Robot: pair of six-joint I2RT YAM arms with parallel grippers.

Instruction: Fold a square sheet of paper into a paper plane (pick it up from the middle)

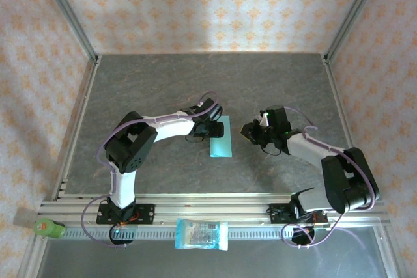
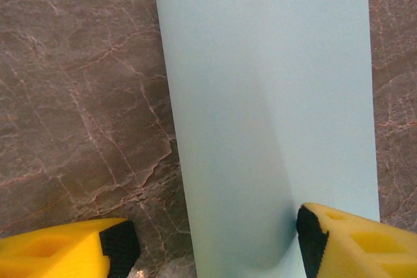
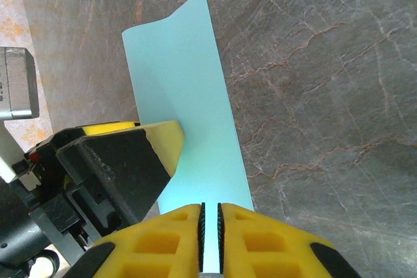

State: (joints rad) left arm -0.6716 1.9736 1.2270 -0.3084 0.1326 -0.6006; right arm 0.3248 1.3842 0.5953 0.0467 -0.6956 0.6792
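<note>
Top external view: I count one desk (image 1: 195,83), a left arm (image 1: 133,144) and right arm (image 1: 326,154), one square sheet of paper (image 1: 221,144) folded mid-desk between them, and one printed packet (image 1: 202,234) on the near rail. My left hand (image 2: 212,242) gapes over the sheet; my right hand (image 3: 210,226) is pinched nearly closed beside it.

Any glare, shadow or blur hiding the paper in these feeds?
Top external: even light, sheet of paper sharp, bright patch on the back wall. Left wrist: soft shadow beside the sheet's raised curl, no glare. Right wrist: sheet pale but sharp, reflection at top left.
</note>
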